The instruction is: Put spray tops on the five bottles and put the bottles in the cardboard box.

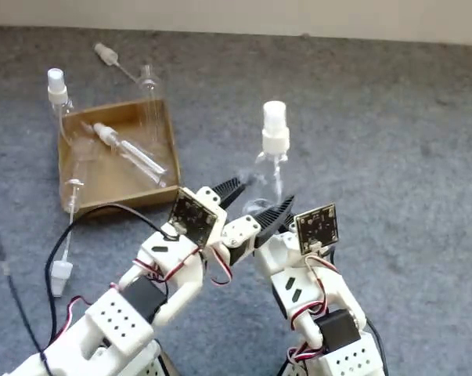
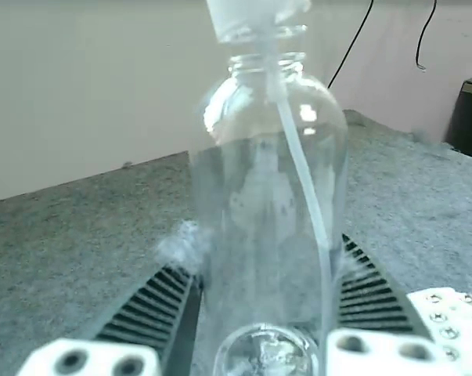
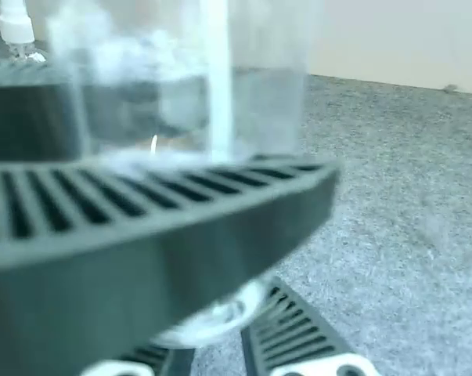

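Bottle: a clear bottle (image 1: 272, 164) is held upright above the grey desk (image 1: 392, 157), to the right of the box. It sits between the two arms' tips.
Spray top: a white spray top (image 1: 275, 128) is on that bottle's neck, and its dip tube runs down inside.
Left jaws: they sit one on each side of the bottle's lower body, ribbed faces against the plastic, pinching it.
Right jaws: they are at the same bottle's base, on the side away from the left arm. Whether they grip or stand spread, I cannot tell.
Left arm: the left arm (image 1: 142, 301) comes in from the near left corner of the desk.
Right arm: the right arm (image 1: 326, 313) comes in from the near edge, just beside the left arm.
Box: the cardboard box (image 1: 114, 186) sits on the left of the desk, open side up.
Lying bottle: a lying bottle (image 1: 134, 155) with its top on rests slantwise across the box floor.
Side bottle: a second clear side bottle (image 1: 81, 153) lies along the box's left wall. Its details are hard to make out.
Corner bottle: a topped corner bottle (image 1: 58, 90) stands upright at the box's back left corner. I cannot tell whether it is inside or just outside.
Open bottle: an open bottle (image 1: 148, 94) with a bare neck is at the box's back right corner.
Far top: a loose far top (image 1: 106, 53) lies on the desk behind the box, its tube pointing toward the open bottle's neck.
Near top: a loose near top (image 1: 61, 276) lies on the desk in front of the box's left corner, its tube running toward the box.
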You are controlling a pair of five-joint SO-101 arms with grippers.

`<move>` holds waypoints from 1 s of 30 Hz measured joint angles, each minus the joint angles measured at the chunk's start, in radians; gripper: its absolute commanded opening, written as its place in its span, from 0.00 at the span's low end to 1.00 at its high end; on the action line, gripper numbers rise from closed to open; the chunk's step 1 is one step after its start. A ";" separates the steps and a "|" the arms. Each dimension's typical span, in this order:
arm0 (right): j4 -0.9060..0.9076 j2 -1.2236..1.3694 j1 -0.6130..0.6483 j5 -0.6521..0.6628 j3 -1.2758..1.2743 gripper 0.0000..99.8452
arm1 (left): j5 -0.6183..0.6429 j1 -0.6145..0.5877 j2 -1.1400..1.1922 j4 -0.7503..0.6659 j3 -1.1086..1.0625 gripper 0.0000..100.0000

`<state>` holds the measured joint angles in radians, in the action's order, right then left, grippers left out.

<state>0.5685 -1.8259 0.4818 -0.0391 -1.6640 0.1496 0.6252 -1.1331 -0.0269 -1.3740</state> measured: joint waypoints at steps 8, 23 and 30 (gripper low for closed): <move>0.000 0.000 -0.023 0.000 0.000 0.01 | 0.005 -0.005 -0.192 0.230 0.002 0.08; 0.002 0.000 -0.084 0.000 0.000 0.01 | 0.003 -0.061 -0.351 0.391 0.000 0.08; 0.002 0.000 -0.083 0.000 0.000 0.01 | 0.002 -0.133 -0.351 0.339 -0.025 0.08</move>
<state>0.5700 -1.8259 0.3989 -0.0391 -1.6640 0.1511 0.4918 -1.4845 0.3122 -1.3986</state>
